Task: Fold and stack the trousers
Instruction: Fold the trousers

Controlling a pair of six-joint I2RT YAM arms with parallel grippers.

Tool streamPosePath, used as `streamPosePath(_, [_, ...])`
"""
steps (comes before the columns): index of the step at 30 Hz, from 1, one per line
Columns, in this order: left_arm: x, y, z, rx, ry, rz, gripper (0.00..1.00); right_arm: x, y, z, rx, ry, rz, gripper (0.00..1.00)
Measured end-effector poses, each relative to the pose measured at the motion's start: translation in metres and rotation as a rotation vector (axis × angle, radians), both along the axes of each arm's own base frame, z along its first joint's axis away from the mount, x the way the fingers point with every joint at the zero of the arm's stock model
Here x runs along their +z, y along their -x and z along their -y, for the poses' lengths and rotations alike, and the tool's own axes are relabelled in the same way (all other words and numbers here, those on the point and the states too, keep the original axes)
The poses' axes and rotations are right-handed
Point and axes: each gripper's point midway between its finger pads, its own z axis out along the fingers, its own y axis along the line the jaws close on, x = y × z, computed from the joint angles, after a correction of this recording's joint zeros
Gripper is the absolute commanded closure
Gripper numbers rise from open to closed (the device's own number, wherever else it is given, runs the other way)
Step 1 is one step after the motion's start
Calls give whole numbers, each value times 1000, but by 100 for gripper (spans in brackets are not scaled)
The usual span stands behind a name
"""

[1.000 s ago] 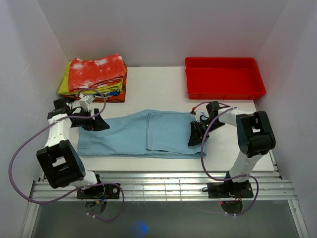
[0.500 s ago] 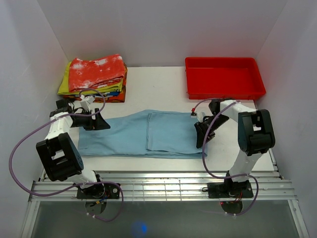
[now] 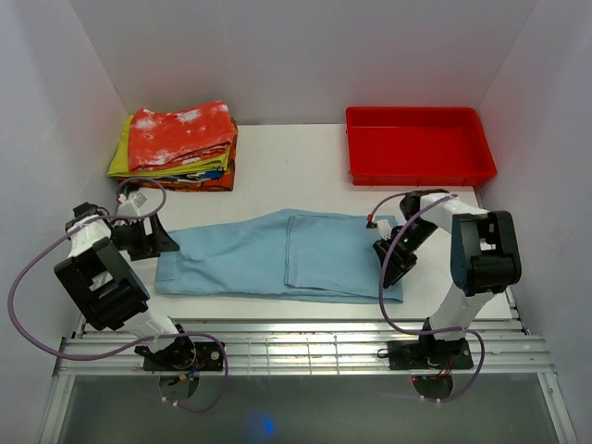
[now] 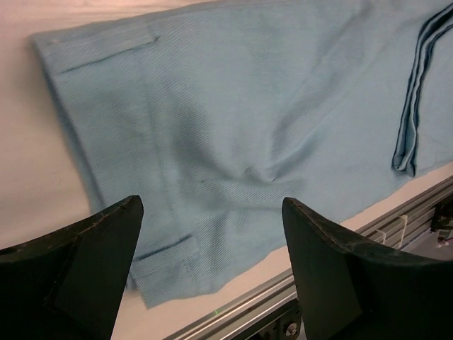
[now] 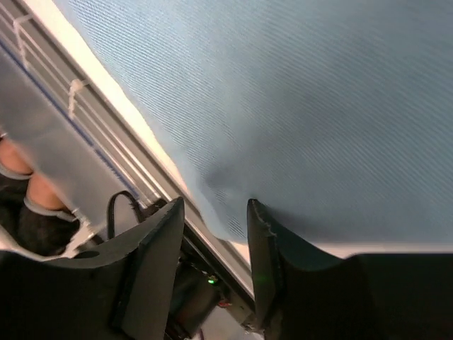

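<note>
Sky-blue trousers [image 3: 259, 254]: flat on white table [image 3: 296, 166] between the arms, right part doubled over; right gripper [image 3: 396, 264] partly open over the near right corner, left gripper [image 3: 153, 240] spread wide and empty at the left end; folding seemingly midway, next probably a left-end grasp for another fold.

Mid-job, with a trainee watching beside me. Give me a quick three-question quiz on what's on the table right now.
1. True or false: the left hand is open, gripping nothing.
2. Fill in: the right hand sits at the trousers' ___ end (robot's own side).
3. What lies at the far right corner of the table?
A. red tray
B. stack of folded clothes
C. trousers

Key: 1 true; 2 right; 3 A.
</note>
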Motion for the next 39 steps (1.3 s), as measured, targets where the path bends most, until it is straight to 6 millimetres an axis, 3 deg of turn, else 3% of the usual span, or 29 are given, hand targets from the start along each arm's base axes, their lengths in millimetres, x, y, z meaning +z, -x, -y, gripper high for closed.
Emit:
streamPosePath(2, [-3, 6, -13, 31, 3, -17, 10, 10, -14, 8, -13, -3, 89, 37])
streamPosePath(8, [-11, 23, -42, 96, -15, -53, 12, 40, -82, 50, -208, -13, 334, 28])
streamPosePath(12, [-26, 26, -41, 85, 8, -100, 15, 29, -99, 79, -349, 14, 347, 27])
streamPosePath(16, [-37, 28, -40, 82, 33, -131, 17, 7, -105, 77, -416, -7, 289, 28])
streamPosePath(22, [-40, 28, -39, 82, 45, -141, 17, -3, -105, 59, -493, -94, 216, 39])
streamPosePath(24, [-40, 28, -39, 84, 49, -140, 18, -5, -102, 52, -512, -135, 183, 46])
streamPosePath(30, [-37, 24, -36, 91, 76, -120, 20, -8, -88, 35, -540, -221, 46, 55])
streamPosePath(34, [-36, 20, -34, 91, 84, -108, 24, -16, -81, 33, -537, -230, -9, 92])
streamPosePath(39, [-36, 16, -27, 67, 87, -97, 29, -12, -84, 40, -544, -208, 12, 92])
